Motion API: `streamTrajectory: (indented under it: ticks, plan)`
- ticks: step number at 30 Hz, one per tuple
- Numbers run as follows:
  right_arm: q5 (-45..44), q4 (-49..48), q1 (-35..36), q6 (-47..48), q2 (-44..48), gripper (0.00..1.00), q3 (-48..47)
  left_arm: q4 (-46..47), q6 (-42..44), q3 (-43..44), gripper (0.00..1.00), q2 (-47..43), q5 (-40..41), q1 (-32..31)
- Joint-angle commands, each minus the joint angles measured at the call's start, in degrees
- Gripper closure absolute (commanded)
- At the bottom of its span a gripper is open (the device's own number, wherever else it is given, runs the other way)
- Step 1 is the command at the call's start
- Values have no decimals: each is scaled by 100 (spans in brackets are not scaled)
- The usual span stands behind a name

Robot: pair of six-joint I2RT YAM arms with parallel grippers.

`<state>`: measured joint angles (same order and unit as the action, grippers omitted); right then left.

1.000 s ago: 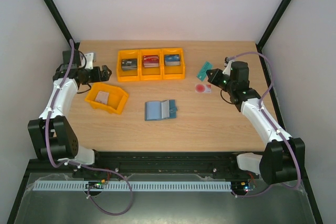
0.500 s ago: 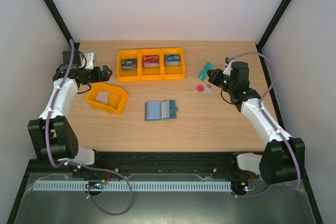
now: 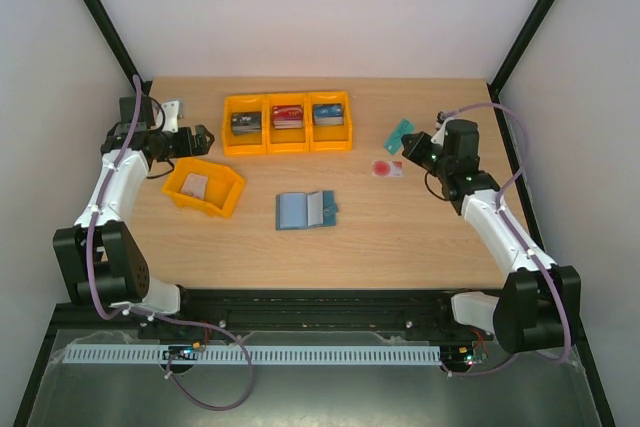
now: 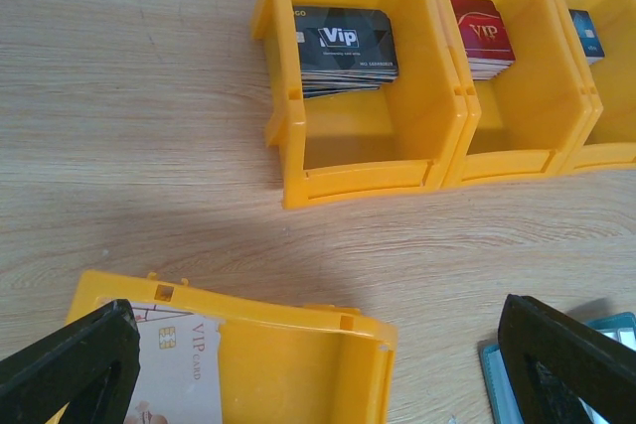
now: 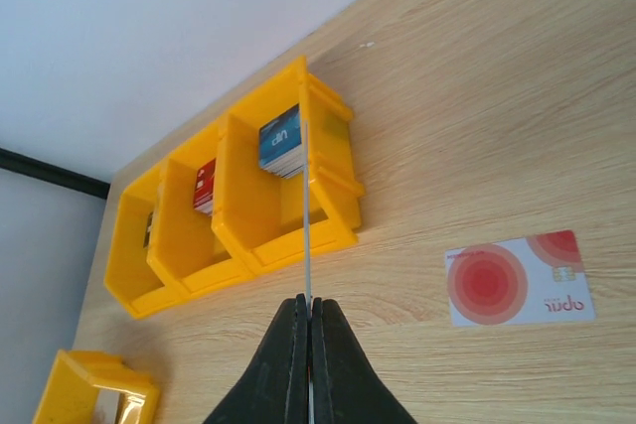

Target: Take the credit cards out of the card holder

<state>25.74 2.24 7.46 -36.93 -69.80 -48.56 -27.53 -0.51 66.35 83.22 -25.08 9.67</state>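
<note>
Top view: my right tool (image 3: 408, 141) pinches a thin teal card (image 3: 398, 131), with the white red-circled card (image 3: 386, 168) just beside it; the open teal folding card holder (image 3: 305, 210) lies well apart on the counter (image 3: 420, 227). Left wrist: left tool (image 4: 318, 359) spread; binned black cards (image 4: 345, 44) read "Vip". Right wrist: pinched card edge-on

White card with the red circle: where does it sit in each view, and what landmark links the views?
Top external: the white card lies flat, right of centre.
Left wrist: not in it.
Right wrist: lower right, red circle facing up.
Shared landmark: the row of three orange bins, seen in all three views.
</note>
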Motion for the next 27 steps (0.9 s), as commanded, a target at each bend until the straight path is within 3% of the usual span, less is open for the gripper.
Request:
streamTrajectory:
  ticks: [1, 14, 27]
  plan:
    - [-134, -131, -125, -127, 198, 98, 108, 33, -35, -60, 1, -171, -93, 21]
    - [-60, -303, -844, -470, 358, 98, 517, 39, -11, -87, 1, -188, -129, 28]
    - [-58, -794, -2342, -1100, 422, 98, 1664, 166, 76, -337, 1, -408, -147, 66]
